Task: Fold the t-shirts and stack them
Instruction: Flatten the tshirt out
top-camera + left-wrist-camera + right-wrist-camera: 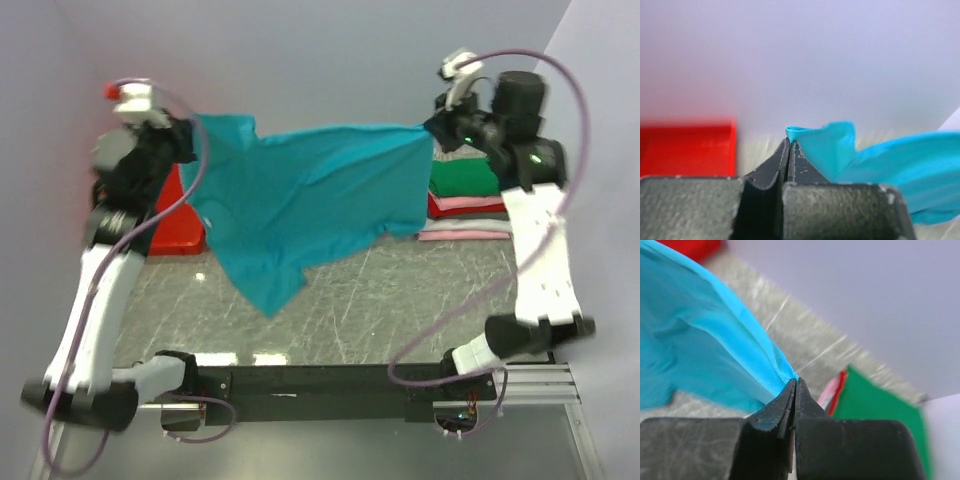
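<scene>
At the lower middle of the left wrist view, the left gripper (789,142) has its two dark fingers pressed together on a turned-over bit of the teal t-shirt (840,150). The cloth pokes up just above the tips and runs off to the right of the frame. Low in the centre of the right wrist view, the right gripper (795,381) is pinched just as tight. An edge of the same shirt is caught between its tips, and the rest of the fabric falls away to the upper left.

From above, the two pinch points sit high and well apart, one at the upper left and one at the upper right. The shirt hangs between them as a slack sheet, mostly off the table (400,300). Its lowest corner droops toward the centre-left of the frame, and I cannot tell whether it touches the surface. Holding the shirt by two edge points lets its own weight pull the creases out. By my reading, that readies it to be laid flat for folding.

Just behind the right gripper, at the right of the top view, lies a stack of folded shirts (462,215), with a green folded shirt (460,172) on top and pink and pale layers beneath. The teal shirt probably belongs there once folded. A red tray (178,230) sits at the left, partly hidden by the hanging cloth and the left arm
</scene>
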`<state>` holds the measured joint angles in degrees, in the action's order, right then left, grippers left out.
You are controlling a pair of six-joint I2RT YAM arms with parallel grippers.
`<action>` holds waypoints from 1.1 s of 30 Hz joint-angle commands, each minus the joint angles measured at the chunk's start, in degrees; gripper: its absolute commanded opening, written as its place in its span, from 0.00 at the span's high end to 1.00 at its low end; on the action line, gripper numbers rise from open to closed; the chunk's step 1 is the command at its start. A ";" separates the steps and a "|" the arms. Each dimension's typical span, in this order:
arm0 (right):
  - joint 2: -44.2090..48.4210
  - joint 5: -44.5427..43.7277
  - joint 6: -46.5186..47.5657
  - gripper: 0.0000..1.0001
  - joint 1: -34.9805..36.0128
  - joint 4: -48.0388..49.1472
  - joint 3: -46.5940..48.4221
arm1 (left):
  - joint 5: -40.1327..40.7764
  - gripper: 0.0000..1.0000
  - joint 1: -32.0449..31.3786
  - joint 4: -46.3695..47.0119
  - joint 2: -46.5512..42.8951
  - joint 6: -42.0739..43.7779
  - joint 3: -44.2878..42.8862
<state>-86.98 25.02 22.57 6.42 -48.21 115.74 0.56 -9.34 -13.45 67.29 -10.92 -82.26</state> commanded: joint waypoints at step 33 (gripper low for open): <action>34.34 -6.21 -2.70 1.00 -1.58 25.50 -41.77 | -10.67 1.00 1.08 24.34 -25.72 -15.27 28.79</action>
<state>-53.58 18.87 19.20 5.26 -32.73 83.07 -10.76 -8.58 5.26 41.12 -24.03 -61.10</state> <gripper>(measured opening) 0.007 0.012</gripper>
